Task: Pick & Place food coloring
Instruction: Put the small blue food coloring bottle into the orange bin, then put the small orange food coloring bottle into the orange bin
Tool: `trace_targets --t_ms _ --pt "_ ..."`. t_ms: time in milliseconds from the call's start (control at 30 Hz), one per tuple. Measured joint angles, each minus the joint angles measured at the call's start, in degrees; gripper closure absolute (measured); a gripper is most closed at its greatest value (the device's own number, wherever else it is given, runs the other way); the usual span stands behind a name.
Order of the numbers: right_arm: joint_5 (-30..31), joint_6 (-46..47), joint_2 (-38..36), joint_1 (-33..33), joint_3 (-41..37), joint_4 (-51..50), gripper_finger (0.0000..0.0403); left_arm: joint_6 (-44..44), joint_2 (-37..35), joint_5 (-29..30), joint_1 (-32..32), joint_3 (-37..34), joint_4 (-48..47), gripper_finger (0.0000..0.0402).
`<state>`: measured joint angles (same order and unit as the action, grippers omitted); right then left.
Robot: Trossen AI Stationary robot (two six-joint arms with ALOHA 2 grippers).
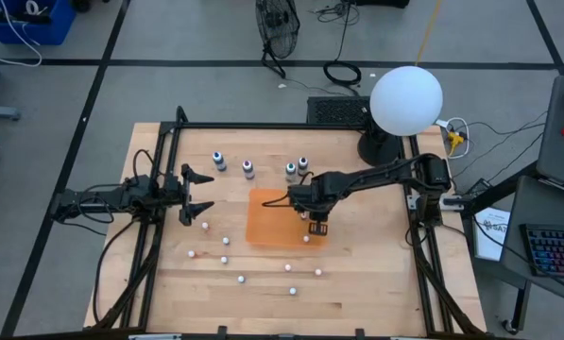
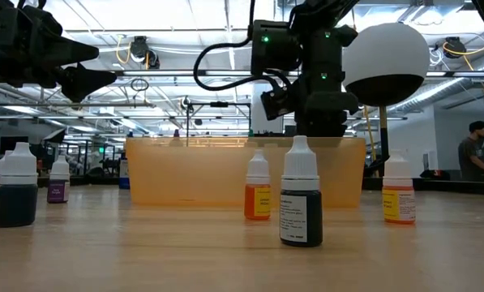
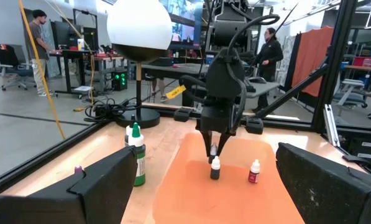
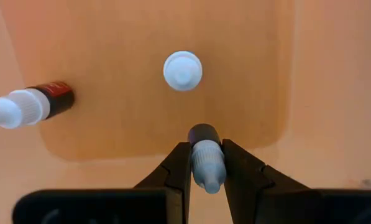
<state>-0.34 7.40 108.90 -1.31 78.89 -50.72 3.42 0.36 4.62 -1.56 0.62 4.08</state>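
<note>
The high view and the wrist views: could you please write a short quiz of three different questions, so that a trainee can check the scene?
1. True or false: the right gripper is shut on a bottle above the orange tray.
2. How many other bottles are in the tray already? A: none. B: two. C: five.
3. Fill in: the left gripper, waiting at the table's left side, has its fingers ____.

Key: 1 true; 2 B; 3 open.
</note>
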Motion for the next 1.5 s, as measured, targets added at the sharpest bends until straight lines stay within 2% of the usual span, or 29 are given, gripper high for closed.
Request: trace_targets --t_ms 67,267,400,633,833,1033,1133,1267,1500 --pt "0.00 1.09 0.00 0.04 0.00 0.27 0.0337 0.01 0.00 -0.01 0.00 -0.01 0.00 0.0023" --pt "0.08 3.48 0.00 0.17 0.00 0.80 0.0245 0.00 0.00 -0.01 -0.01 -0.01 0.00 0.0023" --pt "0.16 3.93 0.00 0.63 1.74 -1.04 0.0224 0.00 0.00 -0.01 0.00 -0.02 0.01 0.0023" --pt "0.26 6.70 0.00 4.83 10.34 -7.66 0.0229 0.00 0.00 -0.01 0.00 0.00 0.01 0.0023" --pt "0.24 9.03 -0.09 14.87 15.47 -9.29 0.0236 0.02 0.00 -0.01 -0.02 -0.02 0.00 0.0023" --pt "0.61 13.30 -0.09 25.97 12.70 -4.83 0.0236 0.00 0.00 0.00 -0.01 -0.01 0.01 0.0023" --pt "3.54 14.66 -0.09 29.09 10.76 -1.94 0.0236 0.02 0.00 -0.01 -0.01 -0.01 0.01 0.0023" --pt "7.77 13.60 -0.07 30.54 8.43 0.22 0.0236 0.00 0.00 -0.01 0.00 -0.01 0.01 0.0023" --pt "7.23 11.34 -0.04 29.37 3.89 5.14 0.0236 0.02 0.00 -0.01 0.00 -0.02 0.01 0.0023"
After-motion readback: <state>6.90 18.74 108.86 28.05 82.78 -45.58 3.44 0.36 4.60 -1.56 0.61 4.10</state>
